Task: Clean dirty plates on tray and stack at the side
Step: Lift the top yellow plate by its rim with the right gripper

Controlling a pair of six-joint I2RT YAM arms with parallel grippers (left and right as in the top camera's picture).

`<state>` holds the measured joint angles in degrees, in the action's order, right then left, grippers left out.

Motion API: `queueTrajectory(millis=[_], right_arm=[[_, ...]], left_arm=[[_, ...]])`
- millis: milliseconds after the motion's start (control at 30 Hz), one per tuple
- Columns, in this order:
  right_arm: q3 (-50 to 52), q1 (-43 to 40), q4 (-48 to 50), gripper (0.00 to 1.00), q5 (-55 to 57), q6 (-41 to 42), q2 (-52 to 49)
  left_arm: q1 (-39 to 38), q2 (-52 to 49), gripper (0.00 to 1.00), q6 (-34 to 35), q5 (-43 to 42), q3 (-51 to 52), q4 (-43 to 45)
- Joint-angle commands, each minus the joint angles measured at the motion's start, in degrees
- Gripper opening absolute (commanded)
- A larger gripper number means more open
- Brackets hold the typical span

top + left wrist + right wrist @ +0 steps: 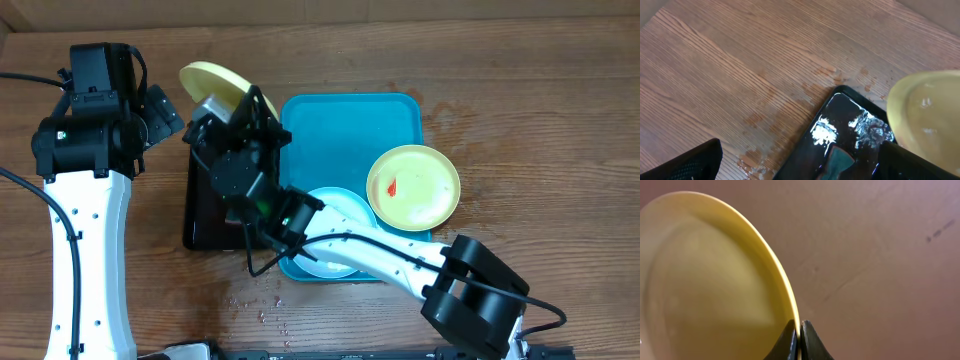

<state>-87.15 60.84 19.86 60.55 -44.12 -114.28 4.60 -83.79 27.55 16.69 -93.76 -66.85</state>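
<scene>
Right gripper (800,339) clamped on rim of yellow plate (715,280), tilted above black tray (200,220), 10 o'clock of blue tray (340,140). Left gripper (165,112) spread wide, empty. Plate probably light, stiff, wet-slick; rim pinch could swivel. On tray: smeared plate (413,187) sat at 4 o'clock, pale plate (350,205) at 6.

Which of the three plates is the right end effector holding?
The yellow plate tilted up left of the blue tray, rim pinched; the other two lie on that tray.
</scene>
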Motion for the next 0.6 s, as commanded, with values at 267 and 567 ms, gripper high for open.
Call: queueTrajectory(millis=[267,567], right_arm=[[-1.49,0.15,0.85,0.04,1.55,-2.8,1.68],[-1.46,-0.59,2.19,0.04,1.55,-0.48,1.66]], left_arm=[[-0.02,-0.22,1.0,1.22,-0.22,-0.46,-0.04],[-0.02,-0.22,1.0,1.22,-0.22,-0.46,-0.04]])
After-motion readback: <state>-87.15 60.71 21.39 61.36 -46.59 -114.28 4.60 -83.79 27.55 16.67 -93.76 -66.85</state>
